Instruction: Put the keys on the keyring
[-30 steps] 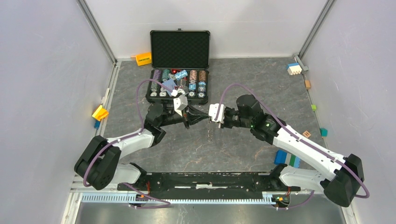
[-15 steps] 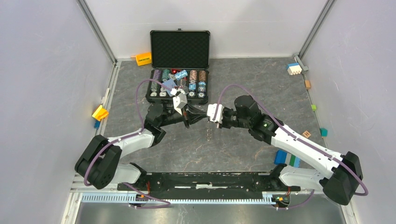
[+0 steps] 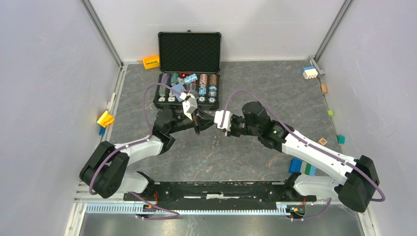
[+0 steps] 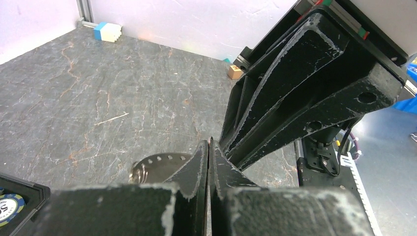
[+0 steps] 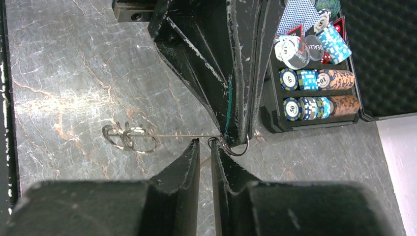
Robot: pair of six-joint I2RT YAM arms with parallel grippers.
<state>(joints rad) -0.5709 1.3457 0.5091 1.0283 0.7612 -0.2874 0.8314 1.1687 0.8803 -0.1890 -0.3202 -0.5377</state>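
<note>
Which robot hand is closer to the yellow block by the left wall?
Left. The left hand reaches in from the yellow block's side, to the block's right. The right hand faces it tip to tip, farther right from the block.

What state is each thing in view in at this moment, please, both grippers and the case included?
left gripper, shut on the keyring.
keyring, held by the left gripper, mostly hidden behind it.
right gripper, slightly open, empty, close to the left gripper's tips.
black case, open, lid upright.
poker chips, stacked in rows inside the case.
small metal loops, part of the keyring, hanging from the left gripper.
</note>
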